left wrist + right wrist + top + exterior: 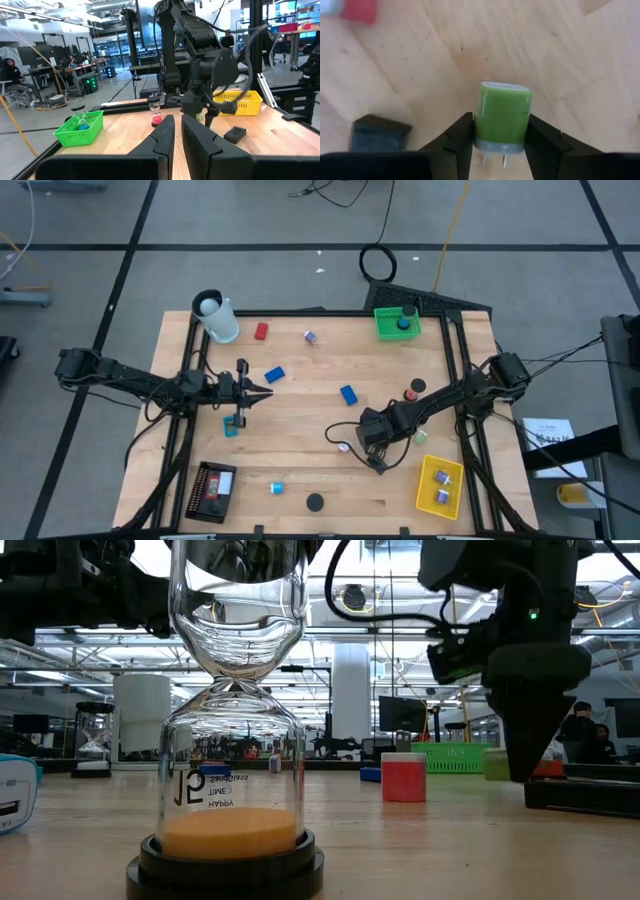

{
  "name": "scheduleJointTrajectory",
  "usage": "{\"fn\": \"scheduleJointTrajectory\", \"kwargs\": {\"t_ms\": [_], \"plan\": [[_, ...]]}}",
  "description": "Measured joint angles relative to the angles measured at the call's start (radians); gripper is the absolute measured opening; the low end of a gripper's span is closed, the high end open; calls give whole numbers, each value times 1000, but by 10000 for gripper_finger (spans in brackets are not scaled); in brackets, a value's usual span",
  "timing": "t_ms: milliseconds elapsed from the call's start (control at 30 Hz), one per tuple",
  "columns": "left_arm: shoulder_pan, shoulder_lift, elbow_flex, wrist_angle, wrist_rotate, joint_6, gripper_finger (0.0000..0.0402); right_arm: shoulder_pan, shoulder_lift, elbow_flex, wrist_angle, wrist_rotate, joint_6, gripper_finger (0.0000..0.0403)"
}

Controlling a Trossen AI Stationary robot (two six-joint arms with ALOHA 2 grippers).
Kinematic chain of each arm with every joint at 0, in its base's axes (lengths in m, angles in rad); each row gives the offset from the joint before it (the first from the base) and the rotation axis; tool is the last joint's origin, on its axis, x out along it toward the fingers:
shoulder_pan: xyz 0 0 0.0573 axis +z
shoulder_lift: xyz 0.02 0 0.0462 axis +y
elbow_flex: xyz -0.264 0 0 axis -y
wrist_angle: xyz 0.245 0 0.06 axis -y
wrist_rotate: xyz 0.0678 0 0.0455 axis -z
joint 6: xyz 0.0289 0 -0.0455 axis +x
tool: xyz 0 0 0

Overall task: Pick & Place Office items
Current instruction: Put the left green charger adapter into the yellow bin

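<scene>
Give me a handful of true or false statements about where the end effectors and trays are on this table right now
1. The right end effector grips a green plug adapter between its fingers. True.
2. The yellow tray sits beside the white cup. False: the white cup is at the far left corner, the tray at the near right.
3. The left end effector holds a red block. False: the red block lies apart on the table.
4. The green tray is at the far edge. True.
</scene>
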Motion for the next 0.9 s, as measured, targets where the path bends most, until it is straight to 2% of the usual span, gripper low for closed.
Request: {"fn": "scheduleJointTrajectory", "kwargs": {"t_ms": [167,367,467,733,900], "plan": [[0,0,0,0,0,0,42,34,-116,3,-13,-24,35,129],[0,0,0,0,0,0,42,169,-244,3,-35,-71,198,131],[0,0,0,0,0,0,42,265,-280,3,-39,-71,353,131],[0,0,0,0,0,0,42,534,-304,3,-117,-93,913,132],[0,0,0,0,0,0,42,631,-304,3,-238,-87,1165,133]]}}
